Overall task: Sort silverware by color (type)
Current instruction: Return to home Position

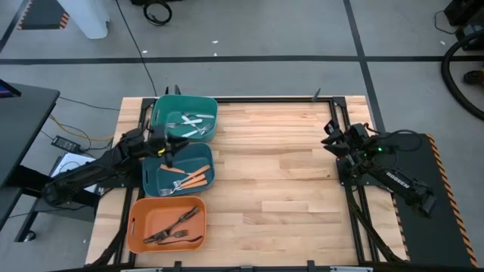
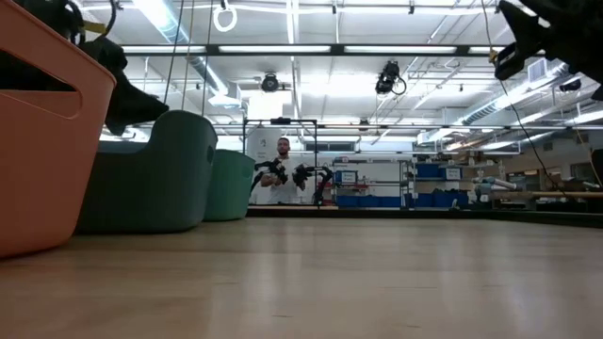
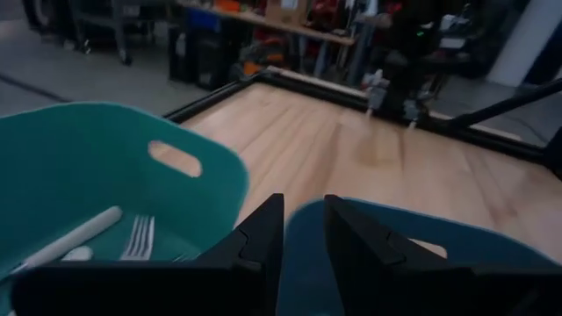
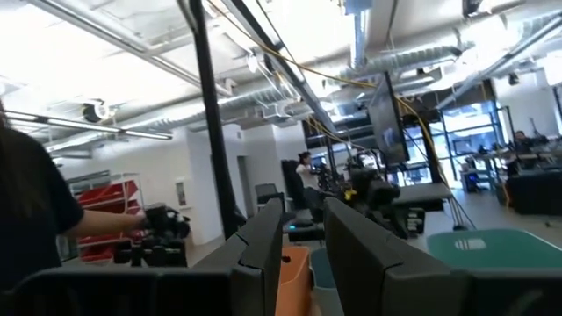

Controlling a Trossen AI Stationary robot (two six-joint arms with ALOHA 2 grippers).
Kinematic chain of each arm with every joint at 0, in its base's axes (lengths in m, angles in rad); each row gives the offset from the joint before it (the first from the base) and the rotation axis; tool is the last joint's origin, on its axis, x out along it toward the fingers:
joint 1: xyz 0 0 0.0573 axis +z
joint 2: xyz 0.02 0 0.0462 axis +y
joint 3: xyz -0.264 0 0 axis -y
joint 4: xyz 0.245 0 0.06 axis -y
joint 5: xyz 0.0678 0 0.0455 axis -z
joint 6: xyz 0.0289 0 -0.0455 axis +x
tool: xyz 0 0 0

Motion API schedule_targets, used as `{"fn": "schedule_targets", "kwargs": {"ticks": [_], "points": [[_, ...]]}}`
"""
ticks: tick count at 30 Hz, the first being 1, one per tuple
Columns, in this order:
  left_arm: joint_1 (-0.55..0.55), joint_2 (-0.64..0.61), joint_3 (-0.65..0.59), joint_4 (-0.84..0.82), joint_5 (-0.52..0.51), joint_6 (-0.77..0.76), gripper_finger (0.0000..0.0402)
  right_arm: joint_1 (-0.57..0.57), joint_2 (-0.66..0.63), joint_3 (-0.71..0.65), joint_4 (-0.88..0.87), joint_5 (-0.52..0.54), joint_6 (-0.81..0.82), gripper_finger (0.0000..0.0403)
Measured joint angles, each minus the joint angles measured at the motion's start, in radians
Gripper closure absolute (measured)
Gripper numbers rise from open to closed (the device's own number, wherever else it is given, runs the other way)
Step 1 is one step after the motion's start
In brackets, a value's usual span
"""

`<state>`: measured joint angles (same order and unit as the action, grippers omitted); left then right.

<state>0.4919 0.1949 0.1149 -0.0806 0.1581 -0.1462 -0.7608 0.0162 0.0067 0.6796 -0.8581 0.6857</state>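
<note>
Hovering level with the gap between two bins, the left gripper (image 1: 168, 147) is pictured from above with the green bin (image 1: 208, 102) on one side of its jaws and the blue bin (image 1: 198, 157) on the other. White-handled forks (image 1: 189, 121) are gathered in the green bin and orange-handled forks (image 1: 189, 180) in the blue bin. Black forks (image 1: 175, 229) lie in the orange bin (image 1: 144, 215), the bin farthest from those jaws. The right gripper (image 1: 330, 140) is held at the opposite edge of the wooden table (image 1: 280, 174), well apart from all three bins.

From table height, the orange bin (image 2: 38, 141), blue bin (image 2: 151, 179) and green bin (image 2: 231, 184) are lined up one behind another. The forks are hidden by the bin walls. A person (image 2: 283, 162) is seen far back in the room.

At the left wrist, the left gripper (image 3: 303, 233) is shown with its jaws narrowly parted and nothing held between them. A white-handled fork (image 3: 138, 239) lies in the green bin (image 3: 88, 149) beside the jaws. The blue bin's rim (image 3: 421, 233) is just beneath them, and bare tabletop is seen ahead.

At the right wrist, the right gripper (image 4: 303, 237) is likewise shown narrowly parted and empty. The orange bin (image 4: 294, 268) is glimpsed through the gap, far beyond the jaws. A person's dark sleeve (image 4: 26, 219) is seen off to one side.
</note>
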Motion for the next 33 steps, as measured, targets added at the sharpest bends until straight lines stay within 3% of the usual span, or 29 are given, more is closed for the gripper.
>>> {"fn": "schedule_targets", "kwargs": {"ticks": [5, 11, 20, 33], "points": [[-0.021, -0.080, -0.107, 0.134, -0.005, 0.000, 0.0308, 0.019, -0.013, 0.000, -0.001, 0.000, 0.000, 0.0309], [-0.021, -0.092, -0.106, 0.213, -0.014, 0.001, 0.0308, 0.042, -0.013, 0.000, -0.001, 0.000, 0.000, 0.0309], [-0.020, -0.193, -0.106, 0.206, -0.014, 0.000, 0.0308, 0.143, -0.013, 0.000, -0.001, 0.000, 0.000, 0.0309], [-0.020, -0.191, -0.106, 0.210, -0.015, 0.000, 0.0308, 0.302, -0.013, 0.000, -0.001, 0.000, 0.000, 0.0309]]}}
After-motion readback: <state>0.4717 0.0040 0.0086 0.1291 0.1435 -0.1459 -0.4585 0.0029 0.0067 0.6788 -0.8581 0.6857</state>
